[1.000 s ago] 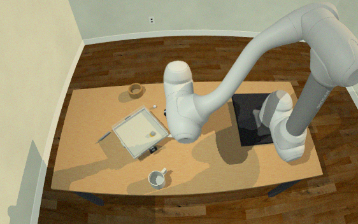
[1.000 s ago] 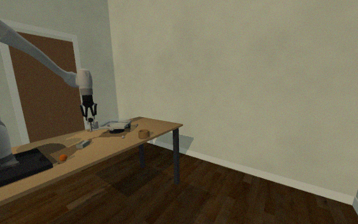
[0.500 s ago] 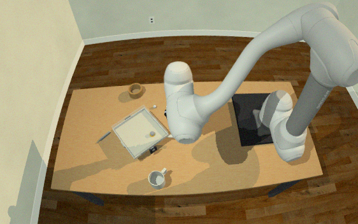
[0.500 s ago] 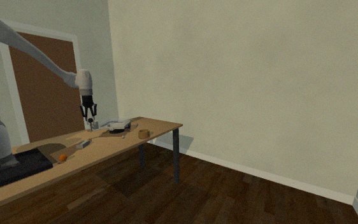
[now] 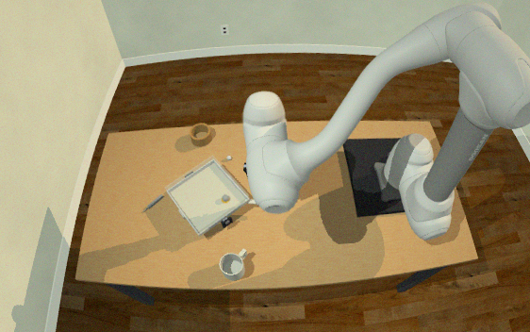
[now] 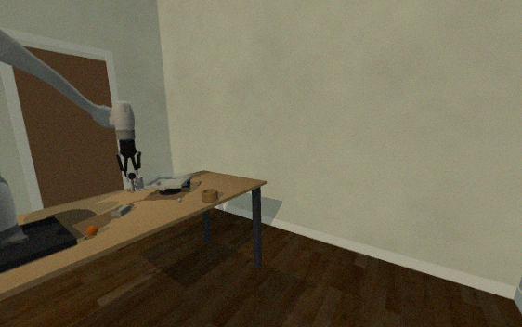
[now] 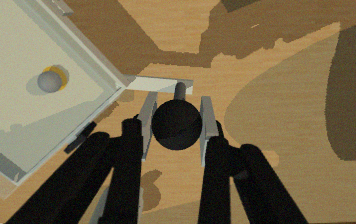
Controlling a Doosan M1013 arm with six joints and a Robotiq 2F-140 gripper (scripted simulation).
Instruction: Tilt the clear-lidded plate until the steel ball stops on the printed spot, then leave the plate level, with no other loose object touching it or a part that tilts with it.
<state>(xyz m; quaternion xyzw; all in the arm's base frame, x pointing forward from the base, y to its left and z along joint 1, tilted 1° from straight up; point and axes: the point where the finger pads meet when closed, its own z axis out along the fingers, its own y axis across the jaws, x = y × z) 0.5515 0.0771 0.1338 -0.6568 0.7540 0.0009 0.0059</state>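
Observation:
The clear-lidded plate (image 5: 207,195) is a square white tray with a grey rim, left of the table's middle. It also shows in the wrist view (image 7: 45,85) and in the exterior view (image 6: 172,181). The steel ball (image 7: 49,81) lies partly over the yellow printed spot (image 7: 58,76), near the plate's right corner (image 5: 225,198). A black knob (image 7: 177,125) on a short stem stands on a tab at that corner. My gripper (image 7: 178,107) points straight down and is open over the knob. It also shows in the exterior view (image 6: 129,163). I cannot tell if the plate is level.
A tape roll (image 5: 201,134) and a small white object (image 5: 228,158) lie behind the plate. A pen (image 5: 154,203) lies to its left. A white mug (image 5: 233,265) stands near the front edge. A black mat (image 5: 372,174) holds the arm's base. An orange (image 6: 92,229) and a grey block (image 6: 121,211) lie nearby.

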